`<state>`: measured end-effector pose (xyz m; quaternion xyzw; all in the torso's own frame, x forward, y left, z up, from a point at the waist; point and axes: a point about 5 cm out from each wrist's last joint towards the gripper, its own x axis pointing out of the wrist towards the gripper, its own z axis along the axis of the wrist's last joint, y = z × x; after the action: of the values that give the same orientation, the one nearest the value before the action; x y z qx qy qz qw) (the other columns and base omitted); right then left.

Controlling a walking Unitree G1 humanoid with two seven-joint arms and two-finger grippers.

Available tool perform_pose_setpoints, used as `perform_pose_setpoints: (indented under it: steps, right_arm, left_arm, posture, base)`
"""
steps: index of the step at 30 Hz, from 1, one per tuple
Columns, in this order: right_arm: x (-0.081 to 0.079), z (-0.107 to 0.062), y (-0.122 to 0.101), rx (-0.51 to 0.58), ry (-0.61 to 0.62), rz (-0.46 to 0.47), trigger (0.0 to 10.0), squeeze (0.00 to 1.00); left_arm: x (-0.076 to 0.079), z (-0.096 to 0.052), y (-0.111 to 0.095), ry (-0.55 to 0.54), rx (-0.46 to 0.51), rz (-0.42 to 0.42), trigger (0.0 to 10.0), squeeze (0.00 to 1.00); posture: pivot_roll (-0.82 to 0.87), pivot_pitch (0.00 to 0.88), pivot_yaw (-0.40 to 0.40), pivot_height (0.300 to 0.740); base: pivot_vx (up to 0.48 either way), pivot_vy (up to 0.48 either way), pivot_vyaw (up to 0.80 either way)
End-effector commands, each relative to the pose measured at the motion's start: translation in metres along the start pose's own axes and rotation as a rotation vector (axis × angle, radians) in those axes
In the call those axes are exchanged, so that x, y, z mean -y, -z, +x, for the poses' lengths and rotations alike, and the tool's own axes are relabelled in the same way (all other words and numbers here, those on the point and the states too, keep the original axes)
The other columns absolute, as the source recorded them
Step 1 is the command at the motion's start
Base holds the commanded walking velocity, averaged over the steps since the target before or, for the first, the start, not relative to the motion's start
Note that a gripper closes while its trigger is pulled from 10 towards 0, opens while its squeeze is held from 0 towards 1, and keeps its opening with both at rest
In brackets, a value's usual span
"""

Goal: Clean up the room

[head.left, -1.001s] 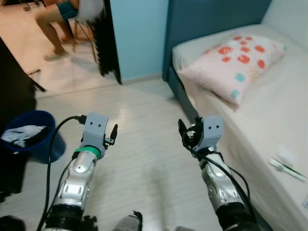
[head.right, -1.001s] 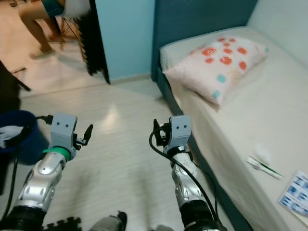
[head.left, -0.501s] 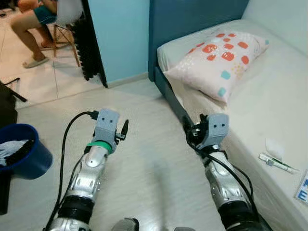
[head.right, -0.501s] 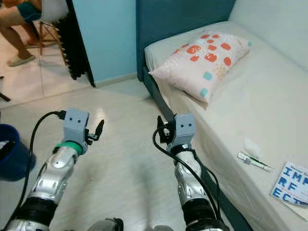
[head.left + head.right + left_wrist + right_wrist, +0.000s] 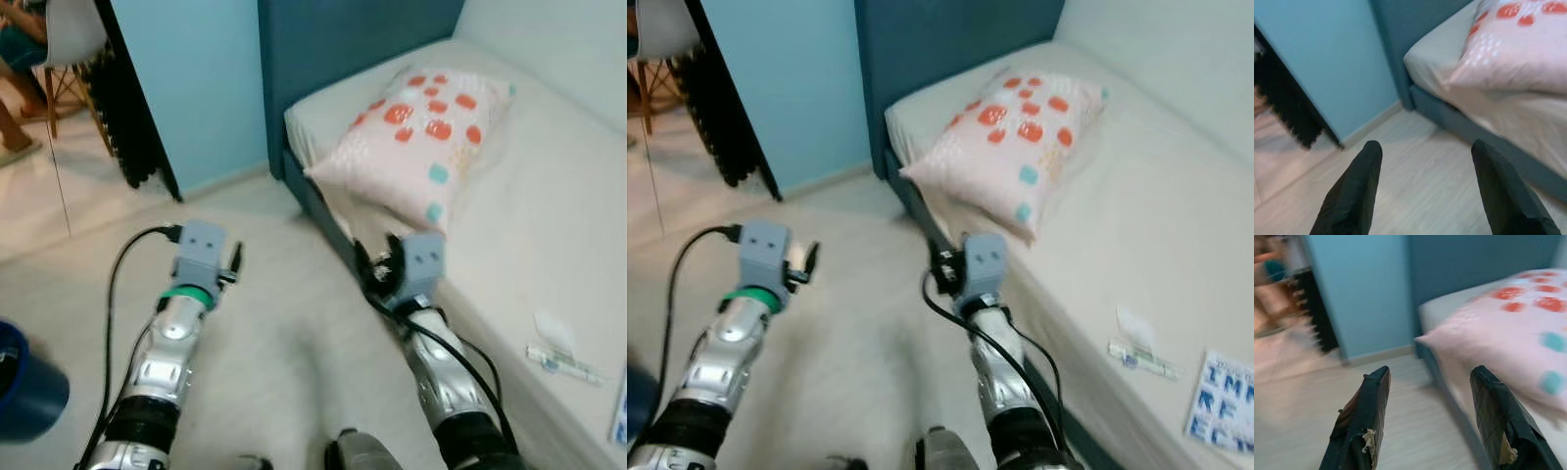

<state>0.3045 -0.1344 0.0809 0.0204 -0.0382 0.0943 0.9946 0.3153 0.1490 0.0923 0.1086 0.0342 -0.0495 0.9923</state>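
Beside the bed (image 5: 549, 225), both pincers empty, spread.

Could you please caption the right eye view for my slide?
Both arms raised over the floor beside the bed, spotted pillow ahead.

The view is swung rightward toward the bed (image 5: 549, 235): the blue bucket (image 5: 24, 387) is shifted to the left edge, and the pillow (image 5: 421, 137) is centred.
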Motion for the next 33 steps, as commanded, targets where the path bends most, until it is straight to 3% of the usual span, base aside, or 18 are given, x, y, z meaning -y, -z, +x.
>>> perform_pose_setpoints:
  steps: [1, 19, 33]
  right_arm:
    - [-0.0041, 0.0005, 0.0014, -0.004, -0.006, 0.016, 10.0, 0.00]
    - [-0.0046, -0.0011, 0.0036, -0.013, -0.002, 0.023, 10.0, 0.00]
    - [-0.0027, -0.0006, 0.0038, -0.019, 0.004, 0.022, 10.0, 0.00]
  left_arm:
    - [-0.0049, -0.0020, 0.0062, -0.010, -0.021, 0.016, 10.0, 0.00]
    - [-0.0035, -0.0023, 0.0056, -0.003, -0.017, 0.017, 10.0, 0.00]
    - [-0.0034, -0.0005, 0.0012, 0.001, 0.000, 0.011, 10.0, 0.00]
  posture:
    - [0.00, 0.009, 0.037, 0.740]
    - [0.00, 0.018, 0.038, 0.740]
    - [0.00, 0.018, 0.038, 0.740]
  base:
    - [0.465, 0.000, 0.00]
    - [0.464, 0.000, 0.00]
    - [0.464, 0.000, -0.58]
